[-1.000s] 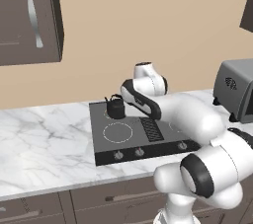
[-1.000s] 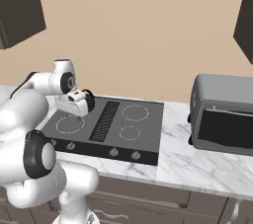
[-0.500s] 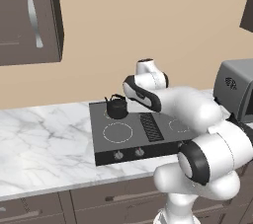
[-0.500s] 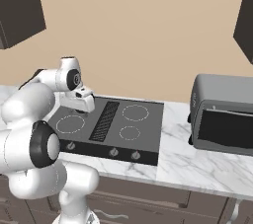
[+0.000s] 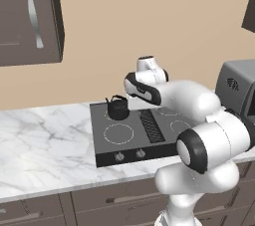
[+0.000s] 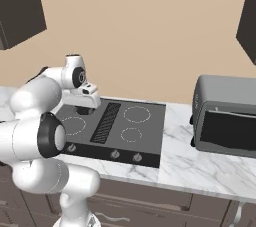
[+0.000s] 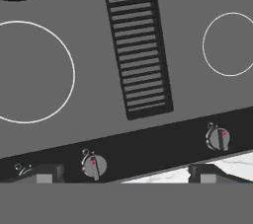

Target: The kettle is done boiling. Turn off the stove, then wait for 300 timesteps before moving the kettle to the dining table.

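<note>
Below the gripper (image 7: 123, 176), a flat dark grey stove (image 7: 89, 114) is seen, marked with thin white ring burners (image 7: 29, 72). Straight ahead of the fingertips, a ribbed vent strip (image 7: 136, 43) in black and grey stripes is shown. Nearest the fingertips, a black front band is set with grey knobs (image 7: 94, 165), each dotted red. A black kettle (image 5: 118, 108) is seen just beside the gripper. The counter (image 5: 45, 140) under the stove is patterned in white marble with grey veins. Off to the gripper's right, a grey toaster oven (image 6: 225, 116) with a black door is shown. The wall (image 6: 150, 36) behind is plain tan, and the cabinets (image 5: 27, 16) are dark brown.
</note>
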Controlling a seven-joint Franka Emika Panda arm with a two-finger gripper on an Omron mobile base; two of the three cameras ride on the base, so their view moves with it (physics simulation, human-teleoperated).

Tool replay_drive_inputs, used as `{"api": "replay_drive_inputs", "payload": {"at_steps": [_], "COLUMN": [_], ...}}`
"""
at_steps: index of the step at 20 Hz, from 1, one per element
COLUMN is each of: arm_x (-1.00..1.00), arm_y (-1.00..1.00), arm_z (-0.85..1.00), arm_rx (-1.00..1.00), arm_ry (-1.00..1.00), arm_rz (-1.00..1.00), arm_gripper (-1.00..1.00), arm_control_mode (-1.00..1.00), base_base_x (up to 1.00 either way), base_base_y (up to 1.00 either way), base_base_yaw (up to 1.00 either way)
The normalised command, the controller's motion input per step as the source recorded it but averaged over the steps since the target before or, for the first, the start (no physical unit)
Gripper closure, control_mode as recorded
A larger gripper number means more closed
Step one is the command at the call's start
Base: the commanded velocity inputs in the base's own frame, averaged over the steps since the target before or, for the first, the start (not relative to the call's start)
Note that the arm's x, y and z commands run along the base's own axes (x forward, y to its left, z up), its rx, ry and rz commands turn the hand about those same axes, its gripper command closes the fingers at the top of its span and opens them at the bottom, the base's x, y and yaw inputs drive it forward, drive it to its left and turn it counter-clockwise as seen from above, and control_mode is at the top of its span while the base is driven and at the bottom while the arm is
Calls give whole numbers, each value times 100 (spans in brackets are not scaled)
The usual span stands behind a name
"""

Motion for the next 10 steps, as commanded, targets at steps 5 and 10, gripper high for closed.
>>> {"api": "replay_drive_inputs", "payload": {"at_steps": [5,10], "arm_x": [34,18], "arm_y": [-2,-4], "arm_z": [0,0], "arm_rx": [5,7], "arm_ry": [-3,-3], "arm_rz": [17,15], "arm_gripper": [-100,-100], "arm_control_mode": [-100,-100], "base_base_x": [0,0], "base_base_y": [0,0], "base_base_yaw": [0,0]}}
